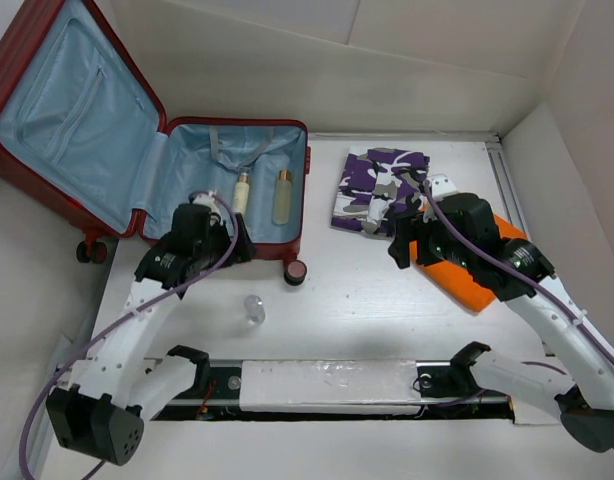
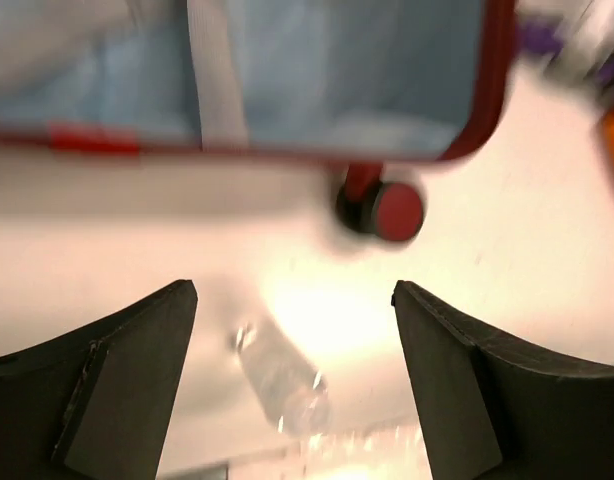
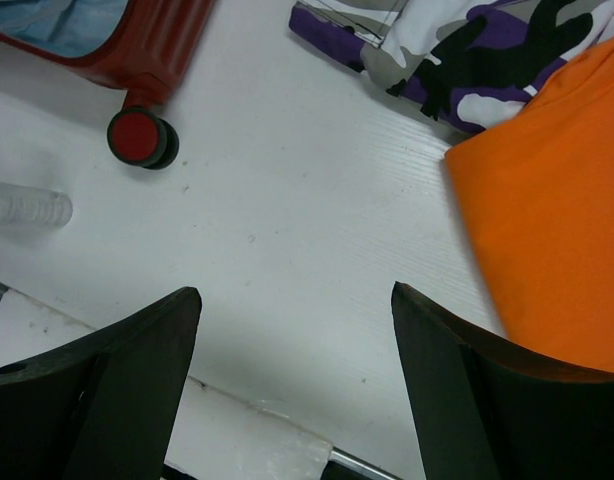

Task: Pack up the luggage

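The red suitcase (image 1: 182,165) lies open at the far left of the table (image 1: 367,300), two small bottles (image 1: 242,192) inside. The left gripper (image 2: 295,300) hangs spread wide, empty, over a clear bottle (image 2: 282,380); the right gripper (image 3: 297,300), also spread and empty, hovers beside an orange cloth (image 3: 557,240)

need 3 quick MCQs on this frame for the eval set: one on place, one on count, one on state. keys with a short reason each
1. Where is the clear bottle?
A) inside the luggage
B) on the table, in front of the luggage
C) on the floor

2. How many loose items lie inside the luggage?
A) none
B) two
C) four

3. The left end effector is:
A) shut on the clear bottle
B) out of view
C) open and empty

Key:
1 B, it lies on the bare table outside the shell.
2 B, two bottles lie side by side on the blue lining.
3 C, the left wrist view shows its fingers apart with nothing between them.
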`<state>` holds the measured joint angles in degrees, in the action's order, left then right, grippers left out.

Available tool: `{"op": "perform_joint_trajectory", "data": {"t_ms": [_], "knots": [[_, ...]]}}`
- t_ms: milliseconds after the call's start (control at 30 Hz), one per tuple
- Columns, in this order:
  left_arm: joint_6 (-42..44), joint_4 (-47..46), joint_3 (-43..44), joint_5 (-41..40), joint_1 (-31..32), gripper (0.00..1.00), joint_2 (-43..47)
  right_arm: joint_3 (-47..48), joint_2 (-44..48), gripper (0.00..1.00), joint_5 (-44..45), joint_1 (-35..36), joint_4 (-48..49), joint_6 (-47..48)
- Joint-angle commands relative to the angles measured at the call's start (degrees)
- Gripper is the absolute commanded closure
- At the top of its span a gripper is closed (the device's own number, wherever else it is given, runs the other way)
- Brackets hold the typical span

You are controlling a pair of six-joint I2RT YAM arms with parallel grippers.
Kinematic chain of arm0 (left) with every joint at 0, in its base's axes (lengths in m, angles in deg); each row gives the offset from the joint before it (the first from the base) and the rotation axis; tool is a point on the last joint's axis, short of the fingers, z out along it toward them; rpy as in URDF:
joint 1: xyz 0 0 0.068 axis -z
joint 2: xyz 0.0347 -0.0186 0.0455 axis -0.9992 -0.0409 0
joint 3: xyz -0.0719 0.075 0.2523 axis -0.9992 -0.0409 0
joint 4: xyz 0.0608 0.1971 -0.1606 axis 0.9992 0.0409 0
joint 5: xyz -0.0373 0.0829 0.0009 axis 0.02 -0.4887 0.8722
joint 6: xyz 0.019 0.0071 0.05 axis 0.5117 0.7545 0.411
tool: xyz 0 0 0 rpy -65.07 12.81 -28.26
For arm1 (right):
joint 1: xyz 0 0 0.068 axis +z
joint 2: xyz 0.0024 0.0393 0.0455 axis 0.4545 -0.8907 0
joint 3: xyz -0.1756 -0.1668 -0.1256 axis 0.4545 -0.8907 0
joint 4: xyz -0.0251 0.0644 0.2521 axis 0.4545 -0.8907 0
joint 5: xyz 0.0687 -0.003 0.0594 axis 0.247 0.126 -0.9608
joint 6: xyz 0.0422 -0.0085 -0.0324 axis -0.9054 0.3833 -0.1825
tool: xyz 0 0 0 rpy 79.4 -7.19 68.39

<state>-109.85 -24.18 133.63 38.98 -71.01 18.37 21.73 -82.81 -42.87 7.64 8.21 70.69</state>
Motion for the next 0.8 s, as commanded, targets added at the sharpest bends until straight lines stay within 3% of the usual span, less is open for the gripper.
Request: {"op": "perform_joint_trajectory", "data": {"t_ms": [0, 267, 467, 567, 767], "knots": [[-2.99, 6.19, -4.80, 6.68, -0.03, 0.23, 3.84, 0.13, -0.08, 0.17, -1.41, 1.18, 5.25, 0.66], [0.78, 8.57, -9.55, 13.35, -0.03, 0.26, 11.14, -0.40, -0.61, 0.17, -0.88, 3.46, 4.74, 0.66], [5.53, 10.05, -9.03, 15.73, -0.03, 0.26, 8.52, -1.62, 0.01, 0.17, 0.17, 4.00, 4.20, 0.66], [4.67, 10.06, -8.42, 12.67, 3.91, 0.27, 7.20, -1.63, 0.54, 0.17, 0.17, 4.00, 3.68, 0.13], [-3.33, 11.91, -5.25, -1.46, 18.85, 0.28, 5.09, -2.16, 0.54, 0.17, 0.70, 4.00, 3.68, -0.39]]}}
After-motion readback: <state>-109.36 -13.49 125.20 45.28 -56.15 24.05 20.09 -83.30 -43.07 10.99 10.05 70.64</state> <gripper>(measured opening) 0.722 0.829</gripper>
